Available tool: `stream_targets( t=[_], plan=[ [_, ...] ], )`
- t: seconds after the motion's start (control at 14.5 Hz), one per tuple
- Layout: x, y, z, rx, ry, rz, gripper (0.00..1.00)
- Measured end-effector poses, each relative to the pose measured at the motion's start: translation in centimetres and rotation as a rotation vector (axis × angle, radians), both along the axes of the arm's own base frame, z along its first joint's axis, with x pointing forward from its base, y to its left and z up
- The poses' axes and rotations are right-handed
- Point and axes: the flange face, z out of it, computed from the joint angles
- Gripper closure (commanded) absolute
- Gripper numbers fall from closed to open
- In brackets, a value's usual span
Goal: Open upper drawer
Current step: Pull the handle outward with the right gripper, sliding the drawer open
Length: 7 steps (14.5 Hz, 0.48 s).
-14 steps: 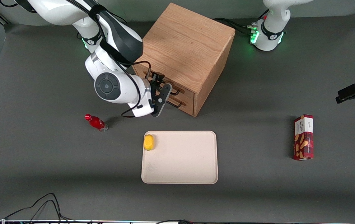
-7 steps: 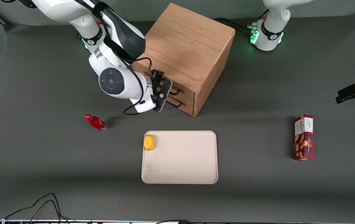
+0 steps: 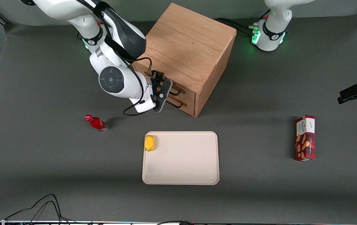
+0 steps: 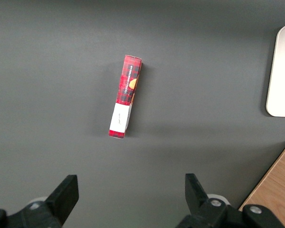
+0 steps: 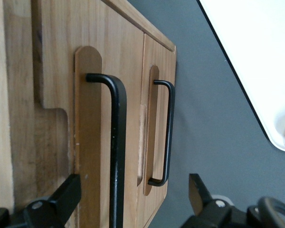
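The wooden cabinet (image 3: pixel 187 40) stands at the back of the table, both drawers shut. The upper drawer (image 3: pixel 189 93) is the topmost strip of its front, with a thin black wire handle (image 3: pixel 177 92). In the right wrist view that handle (image 5: pixel 117 142) runs between my fingers, close to the camera, on the upper drawer front (image 5: pixel 128 71). The bottom drawer's handle (image 5: pixel 168 133) lies farther off. My gripper (image 3: pixel 165 90) (image 5: pixel 133 190) is open right in front of the upper drawer and straddles its handle without closing on it.
A beige tray (image 3: pixel 181 175) (image 5: pixel 247 57) lies nearer the front camera than the cabinet, with a yellow fruit (image 3: pixel 149 142) in one corner. A red bottle (image 3: pixel 97 123) lies toward the working arm's end. A red snack box (image 3: pixel 305 137) (image 4: pixel 126 95) lies toward the parked arm's end.
My gripper has moved only a little, staying at the upper handle. In the last half second it has hardly shifted. The drawer has not moved.
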Motion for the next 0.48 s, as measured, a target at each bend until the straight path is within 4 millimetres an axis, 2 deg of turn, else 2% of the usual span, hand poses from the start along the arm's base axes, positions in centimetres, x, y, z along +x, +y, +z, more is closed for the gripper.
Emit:
stream_targets(
  t=[0.48],
  plan=[
    [0.34,-0.24,-0.71,0.008,-0.014,-0.017,0.0]
  ],
)
